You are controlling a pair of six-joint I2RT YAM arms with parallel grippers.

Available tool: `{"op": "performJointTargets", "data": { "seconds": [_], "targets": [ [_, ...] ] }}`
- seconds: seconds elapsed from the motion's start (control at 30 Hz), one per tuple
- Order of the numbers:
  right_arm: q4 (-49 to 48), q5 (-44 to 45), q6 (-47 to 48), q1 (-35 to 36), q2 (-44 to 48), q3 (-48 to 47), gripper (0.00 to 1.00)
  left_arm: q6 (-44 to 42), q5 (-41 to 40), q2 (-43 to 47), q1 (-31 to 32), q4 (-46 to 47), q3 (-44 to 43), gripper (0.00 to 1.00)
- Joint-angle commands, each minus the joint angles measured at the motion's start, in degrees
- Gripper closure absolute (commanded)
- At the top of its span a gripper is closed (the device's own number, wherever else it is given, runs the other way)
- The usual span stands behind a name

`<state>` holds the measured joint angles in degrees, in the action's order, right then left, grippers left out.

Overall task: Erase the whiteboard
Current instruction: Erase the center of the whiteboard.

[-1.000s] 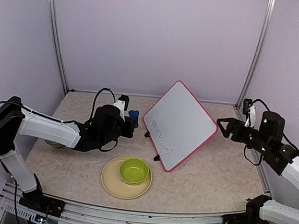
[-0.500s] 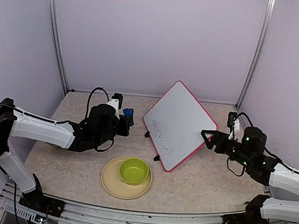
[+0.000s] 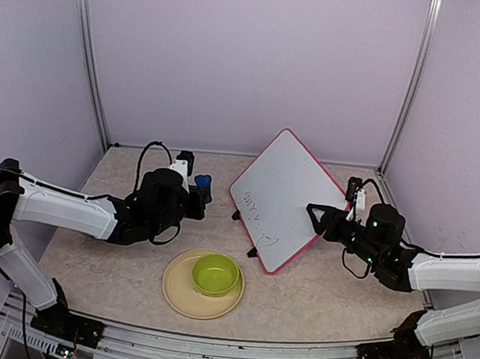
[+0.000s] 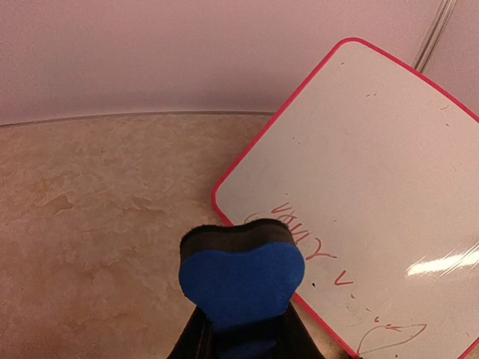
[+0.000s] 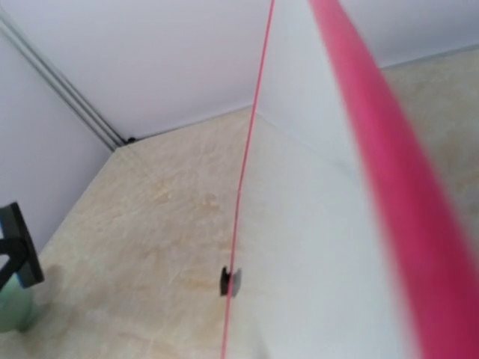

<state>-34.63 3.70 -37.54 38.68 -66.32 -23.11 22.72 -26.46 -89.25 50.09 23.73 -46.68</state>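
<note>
The whiteboard [image 3: 285,196] stands tilted on its black feet at the table's middle, pink-framed, with handwriting [image 3: 254,210] near its lower left edge. In the left wrist view the whiteboard [image 4: 374,164] shows red scribbles. My left gripper [image 3: 199,184] is shut on a blue eraser [image 4: 241,283] with a dark felt face, held left of the board and apart from it. My right gripper [image 3: 316,218] is open, its fingers straddling the board's right edge. The right wrist view shows the board and its blurred pink frame, not the fingers.
A tan plate [image 3: 181,296] with a green bowl [image 3: 216,274] in it lies in front of the board, near the table's front edge. One black foot [image 5: 229,282] of the board rests on the marbled tabletop. Walls close the back and both sides.
My right arm has come down and leftward until its fingers straddle the board's right edge, and its jaws have narrowed. The left arm has drifted slightly left, still holding the eraser.
</note>
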Motion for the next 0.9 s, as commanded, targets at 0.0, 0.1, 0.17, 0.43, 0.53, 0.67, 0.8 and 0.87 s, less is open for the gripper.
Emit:
{"op": "performJointTargets", "data": {
  "seconds": [0.0, 0.1, 0.17, 0.43, 0.53, 0.67, 0.8, 0.87],
  "targets": [
    [-7.8, 1.0, -1.5, 0.9, -3.2, -1.1, 0.51, 0.2, -1.3, 2.0, -0.6, 0.6, 1.5, 0.99],
    [-10.4, 1.2, -1.6, 1.0, -4.6, -0.8, 0.68, 0.1, -1.4, 2.4, -0.6, 0.9, 1.9, 0.99],
    [-11.5, 1.4, -1.4, 1.0, -5.0, -0.7, 0.8, 0.1, -1.3, 2.4, -0.7, 1.2, 2.1, 0.99],
    [-13.1, 0.5, 0.8, 1.1, -4.9, -1.0, 1.0, -0.5, -1.4, 2.5, -1.0, 1.4, 2.2, 0.99],
    [-13.3, -2.5, 3.7, 1.1, -3.7, -1.3, 1.0, -1.0, -1.4, 2.3, -1.3, 1.5, 2.1, 0.99],
    [-8.9, -1.4, 8.2, 1.1, -0.8, -3.0, 1.0, -1.0, -1.1, 2.1, -1.5, 1.6, 2.0, 0.99],
    [-6.9, -0.1, 14.6, 0.7, 2.6, -3.4, 1.0, -0.8, -0.3, 1.8, -1.5, 1.9, 1.7, 0.99],
    [-4.2, 0.8, 16.5, 0.1, 3.5, -4.3, 1.0, -0.8, -0.1, 1.5, -1.5, 1.9, 1.5, 0.99]
  ]
}}
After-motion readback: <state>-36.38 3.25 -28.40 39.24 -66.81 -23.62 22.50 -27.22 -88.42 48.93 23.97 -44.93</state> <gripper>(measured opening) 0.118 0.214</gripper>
